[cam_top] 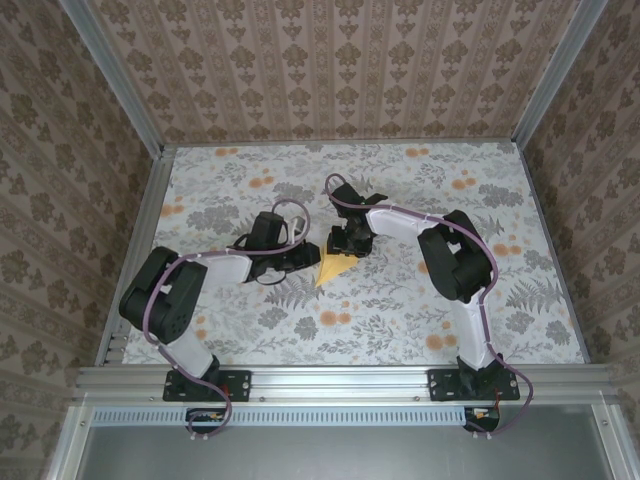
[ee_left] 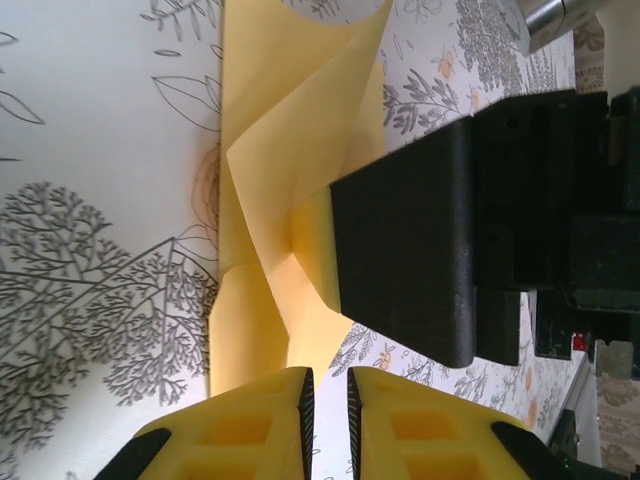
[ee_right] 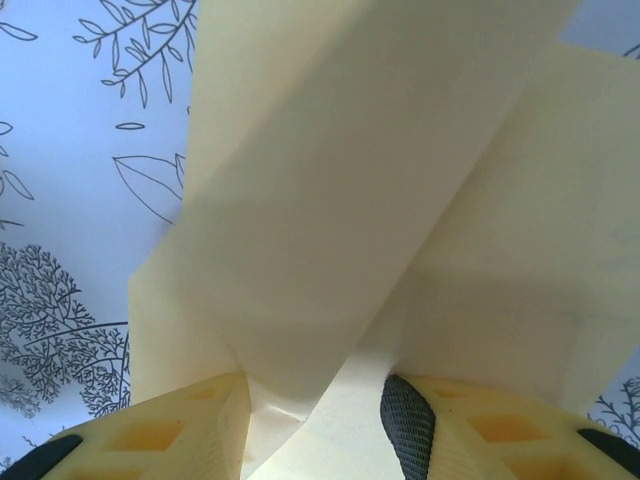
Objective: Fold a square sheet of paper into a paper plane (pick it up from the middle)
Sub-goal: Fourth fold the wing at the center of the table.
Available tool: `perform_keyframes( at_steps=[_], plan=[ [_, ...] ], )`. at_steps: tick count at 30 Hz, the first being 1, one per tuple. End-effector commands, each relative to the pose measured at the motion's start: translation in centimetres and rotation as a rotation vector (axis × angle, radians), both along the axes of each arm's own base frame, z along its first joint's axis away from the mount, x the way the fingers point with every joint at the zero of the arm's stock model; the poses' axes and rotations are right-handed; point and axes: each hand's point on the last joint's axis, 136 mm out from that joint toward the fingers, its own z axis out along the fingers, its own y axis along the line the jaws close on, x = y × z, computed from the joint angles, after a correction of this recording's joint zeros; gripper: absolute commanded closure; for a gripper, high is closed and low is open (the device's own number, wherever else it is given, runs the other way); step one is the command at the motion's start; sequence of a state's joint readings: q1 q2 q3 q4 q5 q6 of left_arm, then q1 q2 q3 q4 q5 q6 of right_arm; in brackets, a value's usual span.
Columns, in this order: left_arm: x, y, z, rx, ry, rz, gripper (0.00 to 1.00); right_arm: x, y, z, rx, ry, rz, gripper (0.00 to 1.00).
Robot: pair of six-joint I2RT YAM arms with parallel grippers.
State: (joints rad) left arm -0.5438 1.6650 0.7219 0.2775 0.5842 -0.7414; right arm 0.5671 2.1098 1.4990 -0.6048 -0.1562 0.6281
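Note:
The square sheet of paper [cam_top: 331, 272] lies partly folded on the floral cloth at mid-table, narrowing to a point toward the near side. In the left wrist view, raised yellow flaps of the paper [ee_left: 290, 150] lean against the black body of the right gripper [ee_left: 410, 250]. My left gripper [cam_top: 306, 258] sits at the paper's left edge. Its jaws [ee_left: 327, 410] stand a narrow slit apart, with bare cloth showing between them. My right gripper [cam_top: 350, 246] is down on the paper's far end. Its jaws [ee_right: 315, 430] are spread, with a loose paper flap [ee_right: 380, 200] rising between them.
The grey floral cloth [cam_top: 400, 310] covers the table. Aluminium rails [cam_top: 340, 380] border the near edge and both sides, with patterned walls behind them. Both arms reach inward and meet at the centre.

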Motion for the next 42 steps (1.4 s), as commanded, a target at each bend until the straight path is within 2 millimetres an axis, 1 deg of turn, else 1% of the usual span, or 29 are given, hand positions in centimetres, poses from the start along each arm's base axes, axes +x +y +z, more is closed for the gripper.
perform_keyframes(
  at_steps=[1,5,10,18,26,29,36,40,42],
  plan=[
    [-0.5,-1.4,0.2,-0.035,0.004,-0.050,0.82,-3.9,-4.9,-6.7,-0.241,0.174,-0.035,0.56],
    [-1.0,-2.3,-0.2,-0.035,0.012,-0.082,0.82,-4.0,-5.0,-6.8,-0.246,0.177,-0.056,0.56],
    [-1.1,-2.5,-1.1,-0.021,0.031,-0.089,0.82,-4.0,-5.0,-6.9,-0.237,0.182,-0.081,0.56],
    [-0.6,-1.3,-3.0,0.058,0.063,-0.032,0.89,-4.0,-5.4,-6.7,-0.233,0.177,-0.115,0.57],
    [-0.7,-0.6,-4.4,0.095,0.099,-0.016,0.90,-4.0,-5.8,-6.6,-0.230,0.174,-0.143,0.60],
    [-0.7,-0.4,-4.7,0.103,0.110,-0.009,0.91,-4.0,-5.8,-6.6,-0.230,0.176,-0.152,0.61],
    [-0.8,-0.3,-5.0,0.107,0.124,-0.007,0.92,-3.9,-5.8,-6.6,-0.225,0.176,-0.159,0.61],
    [-0.9,-0.2,-5.2,0.111,0.132,-0.007,0.92,-3.6,-5.4,-6.2,-0.202,0.165,-0.152,0.58],
    [-0.9,-0.2,-5.2,0.111,0.135,-0.009,0.92,-3.3,-4.9,-5.6,-0.167,0.148,-0.142,0.57]
  ],
)
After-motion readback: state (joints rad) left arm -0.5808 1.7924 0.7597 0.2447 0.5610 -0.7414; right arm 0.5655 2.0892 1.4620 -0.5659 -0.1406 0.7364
